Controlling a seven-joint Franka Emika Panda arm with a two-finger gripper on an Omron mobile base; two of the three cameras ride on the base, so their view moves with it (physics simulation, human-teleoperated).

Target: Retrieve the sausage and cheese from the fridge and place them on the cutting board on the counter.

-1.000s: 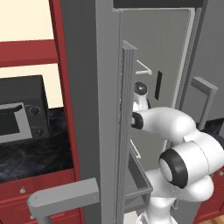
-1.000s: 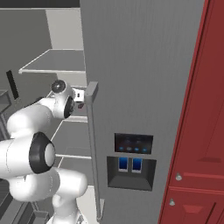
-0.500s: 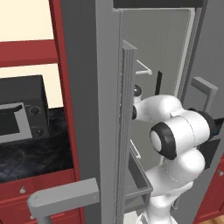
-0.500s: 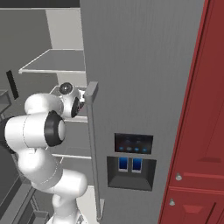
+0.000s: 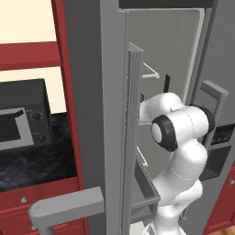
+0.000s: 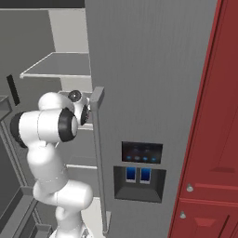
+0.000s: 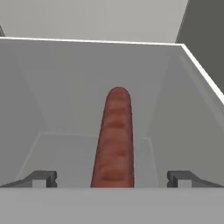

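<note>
Having folded its elbow higher and pushed deeper than a moment ago, reaches well inside the tall grey side-by-side fridge (image 6: pixel 153 69). Hand (image 7: pixel 113 179) spread wide and holding nothing, dark finger tips (image 7: pixel 43 178) set either side of the near end of the slim dark reddish-brown sausage (image 7: pixel 114 131), not touching it. Means, by the look of it, approach nearly done and closing on the stick next; nothing yet carried out of the fridge. Sausage lying lengthwise away from the hand on a see-through, white-edged fridge shelf (image 7: pixel 65 87), apart from both side walls, nothing else seen beside it. Farther off, beyond the open grey door (image 5: pixel 92 92), black marbled stone surface (image 5: pixel 36 165) with a dark microwave (image 5: pixel 18 121) standing on it.
</note>
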